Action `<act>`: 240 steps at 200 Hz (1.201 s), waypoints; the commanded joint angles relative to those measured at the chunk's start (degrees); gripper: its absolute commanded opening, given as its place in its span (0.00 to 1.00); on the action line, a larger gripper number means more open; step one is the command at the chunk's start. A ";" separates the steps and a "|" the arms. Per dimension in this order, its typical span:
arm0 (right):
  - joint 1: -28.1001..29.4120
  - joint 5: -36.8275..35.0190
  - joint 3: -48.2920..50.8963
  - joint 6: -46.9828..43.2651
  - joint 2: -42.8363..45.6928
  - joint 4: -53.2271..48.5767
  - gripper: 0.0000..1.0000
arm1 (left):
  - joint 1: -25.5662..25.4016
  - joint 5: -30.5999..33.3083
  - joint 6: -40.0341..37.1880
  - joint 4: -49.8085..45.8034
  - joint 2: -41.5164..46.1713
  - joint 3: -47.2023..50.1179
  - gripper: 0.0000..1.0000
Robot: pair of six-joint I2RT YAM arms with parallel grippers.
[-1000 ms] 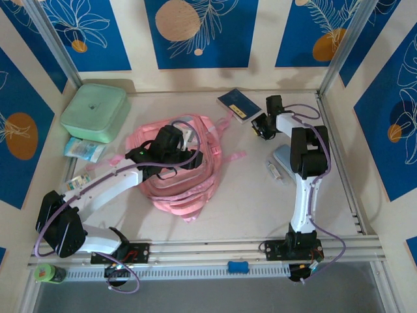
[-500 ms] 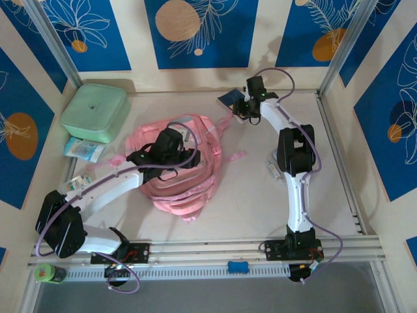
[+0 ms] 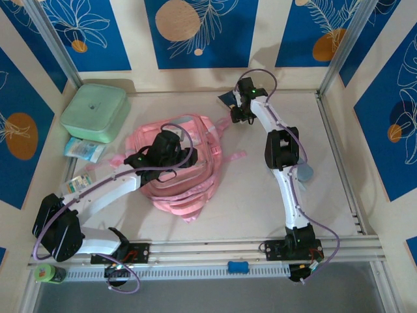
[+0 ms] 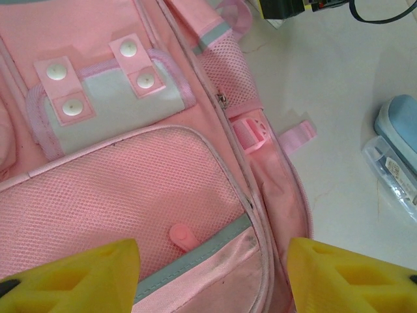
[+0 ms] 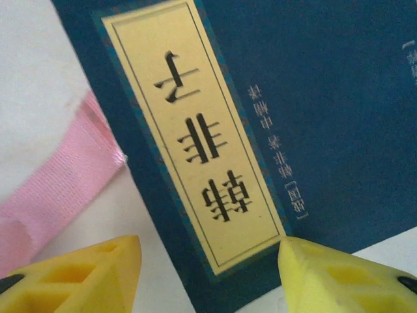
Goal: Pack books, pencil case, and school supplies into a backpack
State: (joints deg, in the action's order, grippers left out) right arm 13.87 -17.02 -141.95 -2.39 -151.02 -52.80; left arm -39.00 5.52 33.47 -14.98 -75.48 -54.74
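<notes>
The table [image 3: 254,202] is pale and flat; the pink backpack [image 3: 176,179] lies in its middle; a mint-green box [image 3: 94,111] sits at the far left, with a light-blue packet [image 3: 85,150] just beside it; a dark navy book [image 5: 326,98] lies flat at the far edge; a pale blue case [image 4: 399,120] lies to the right.

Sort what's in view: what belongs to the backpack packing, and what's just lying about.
For the job: pink backpack; navy book; pale blue case and clear tube, probably supplies.
Lying about: mint-green box; green roll; blue piece on the front rail.
</notes>
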 commanded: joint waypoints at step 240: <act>5.99 -10.85 47.14 1.28 29.08 17.91 0.00 | 0.73 -1.04 3.64 3.26 1.24 3.41 0.65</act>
State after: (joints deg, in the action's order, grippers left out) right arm 16.86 -28.14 -102.41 -5.06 -128.92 -38.11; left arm -38.85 5.58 35.99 -12.67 -75.46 -52.29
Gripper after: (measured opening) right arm 0.053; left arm 0.647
